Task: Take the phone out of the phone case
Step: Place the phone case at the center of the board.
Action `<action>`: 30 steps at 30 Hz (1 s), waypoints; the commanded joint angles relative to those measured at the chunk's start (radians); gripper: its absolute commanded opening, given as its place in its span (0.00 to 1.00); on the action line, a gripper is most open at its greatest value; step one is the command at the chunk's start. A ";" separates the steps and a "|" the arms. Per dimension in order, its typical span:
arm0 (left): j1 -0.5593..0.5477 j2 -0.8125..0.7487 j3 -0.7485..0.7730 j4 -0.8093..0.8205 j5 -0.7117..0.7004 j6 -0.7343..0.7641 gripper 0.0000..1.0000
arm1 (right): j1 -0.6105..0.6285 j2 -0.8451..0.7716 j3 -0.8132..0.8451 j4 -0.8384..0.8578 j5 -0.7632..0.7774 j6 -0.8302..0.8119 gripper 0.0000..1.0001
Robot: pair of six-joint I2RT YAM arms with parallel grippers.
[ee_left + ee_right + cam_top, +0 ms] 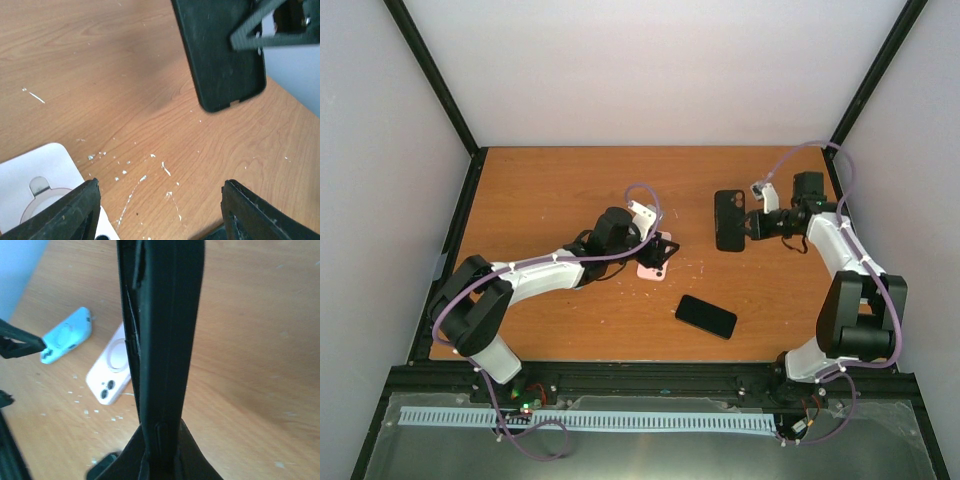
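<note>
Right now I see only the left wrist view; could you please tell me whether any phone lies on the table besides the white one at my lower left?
Observer: Yes, a black phone lies flat toward the near edge of the table, touching neither arm.
Operator: Thank you. What grips the dark case ahead of me?
Observer: The right gripper is shut on the black case, at its long edge.
Operator: And which way up is the pale one?
Observer: The white phone lies back up; the right wrist view shows its two camera lenses.
</note>
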 commanded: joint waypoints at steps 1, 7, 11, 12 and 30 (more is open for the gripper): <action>-0.002 -0.009 -0.002 -0.008 0.047 0.012 0.67 | -0.051 0.058 0.143 -0.218 0.205 -0.280 0.03; -0.003 -0.004 0.006 -0.005 0.120 0.003 0.67 | -0.143 0.309 0.409 -0.587 0.316 -0.482 0.03; -0.005 -0.005 0.007 -0.008 0.148 0.011 0.66 | -0.211 0.520 0.585 -0.814 0.304 -0.546 0.03; -0.005 -0.008 0.003 -0.006 0.149 0.011 0.67 | -0.224 0.543 0.599 -0.821 0.312 -0.530 0.03; -0.005 -0.095 0.007 -0.101 0.079 -0.042 0.67 | -0.269 0.418 0.474 -0.557 0.365 -0.393 0.56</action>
